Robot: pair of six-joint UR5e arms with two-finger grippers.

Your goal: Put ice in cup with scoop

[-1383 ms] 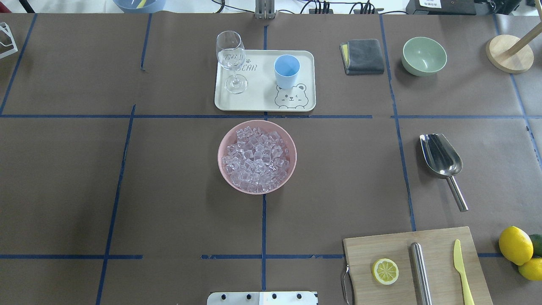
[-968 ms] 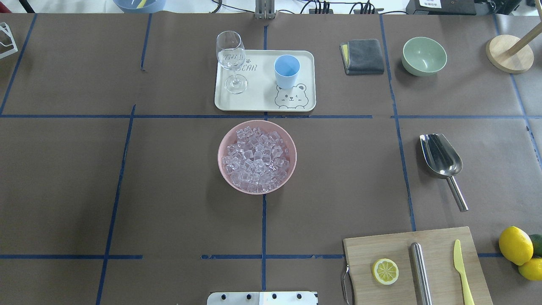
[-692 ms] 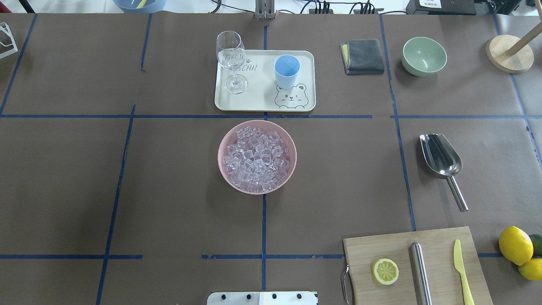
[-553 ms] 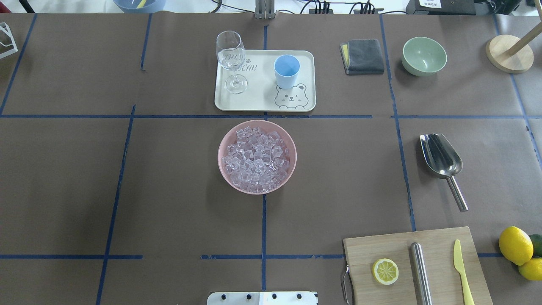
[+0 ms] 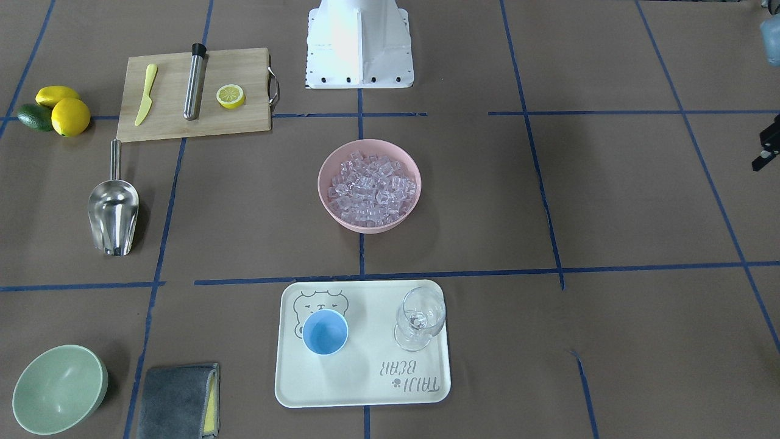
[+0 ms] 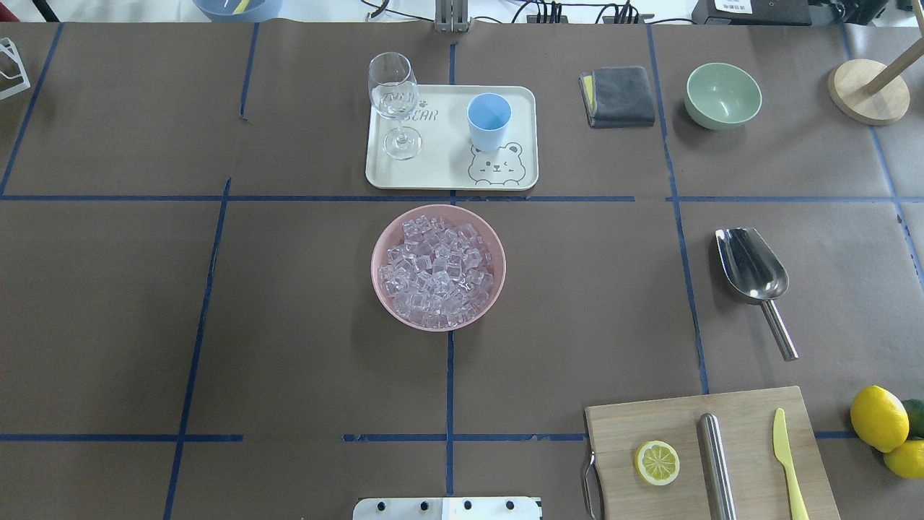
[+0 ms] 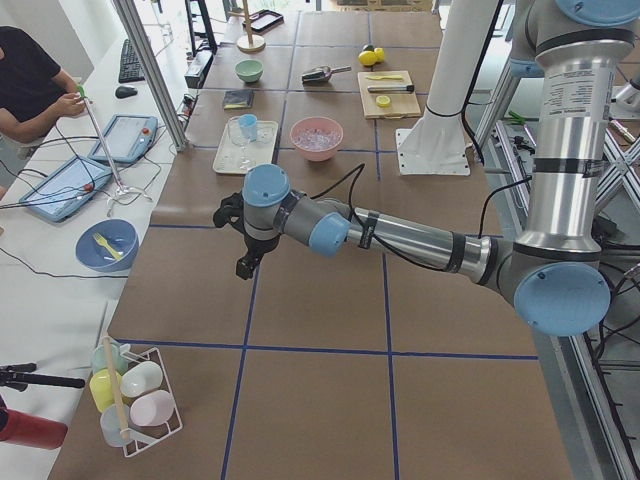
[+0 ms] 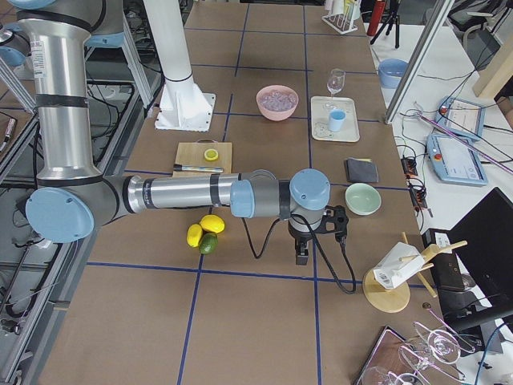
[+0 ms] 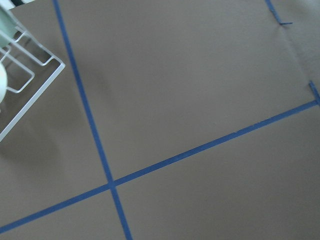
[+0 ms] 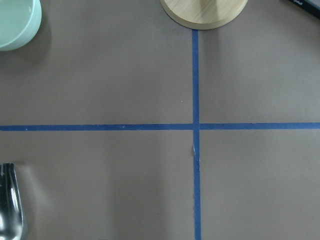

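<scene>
One scoop (image 6: 751,267) lies flat, apart from the right tool (image 8: 302,255).

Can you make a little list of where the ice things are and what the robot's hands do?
ice: piled in the pink bowl
cup: empty, upright on the tray
scoop: lying on the table, not held
left gripper: above the table, far from the scoop; open
right gripper: nearer the scoop, not touching; open
</scene>
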